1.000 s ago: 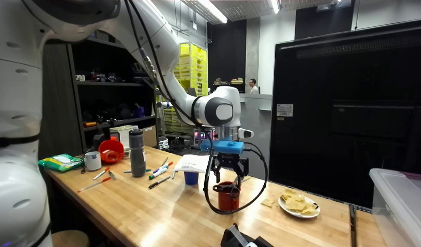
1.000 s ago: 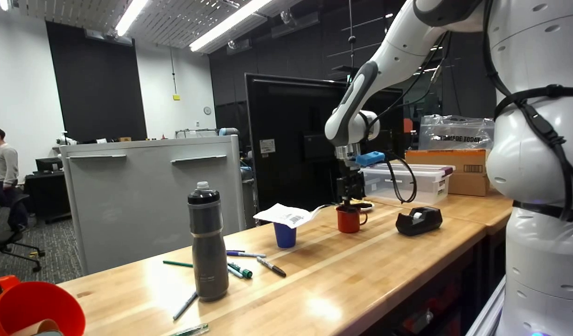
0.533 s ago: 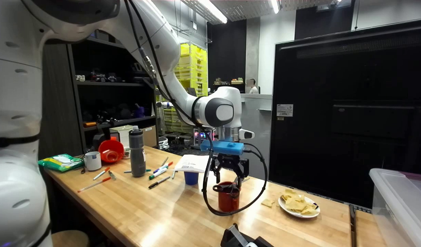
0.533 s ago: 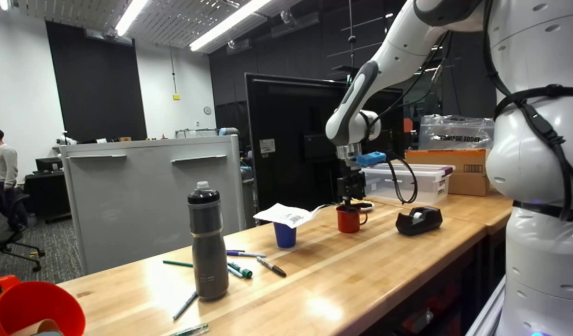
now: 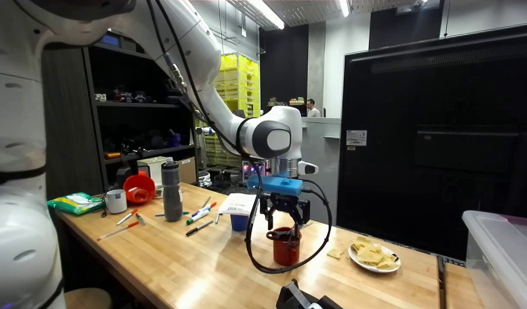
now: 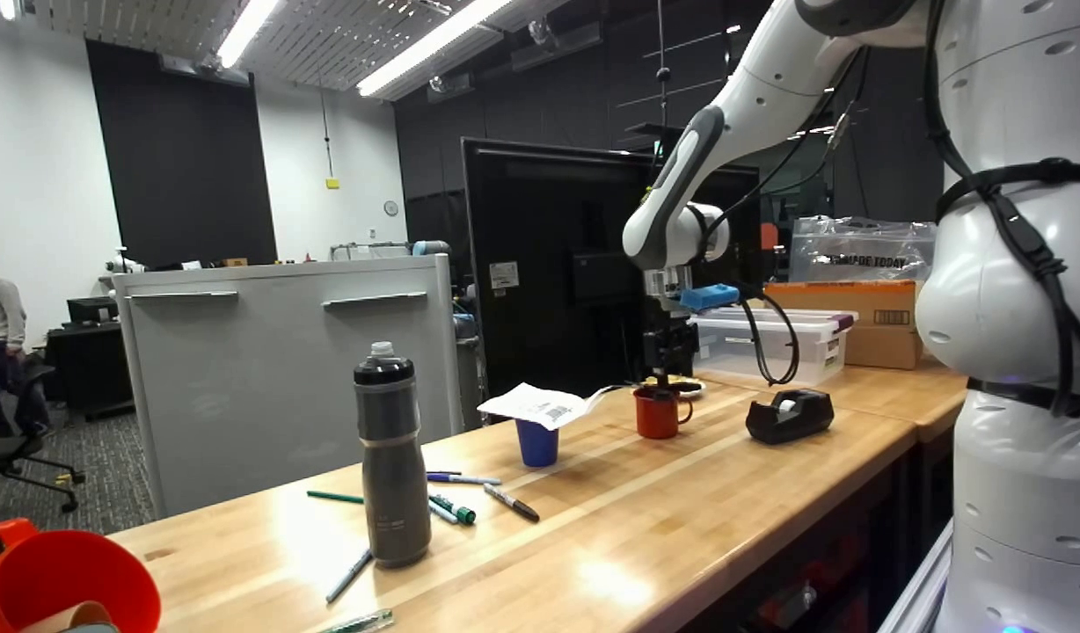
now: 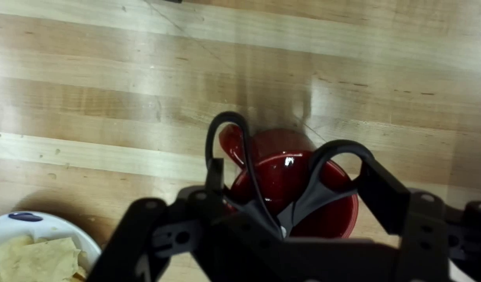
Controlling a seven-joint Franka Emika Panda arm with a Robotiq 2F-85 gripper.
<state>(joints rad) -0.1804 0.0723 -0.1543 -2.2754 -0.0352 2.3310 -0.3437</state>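
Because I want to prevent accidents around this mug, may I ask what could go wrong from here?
The open gripper stands close to the spread scissors, so a small misalignment could catch a handle loop badly. The scissors stand in the red mug; pushing sideways on them might tip it. White paper rests on the blue cup nearby and overhangs its rim; a sideways swing could perhaps knock it off.

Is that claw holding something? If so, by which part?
Nothing appears held: the black gripper stands open at the black-and-grey loop-handled scissors in the shiny red cylindrical mug. Whether it touches their handles, I can't tell.
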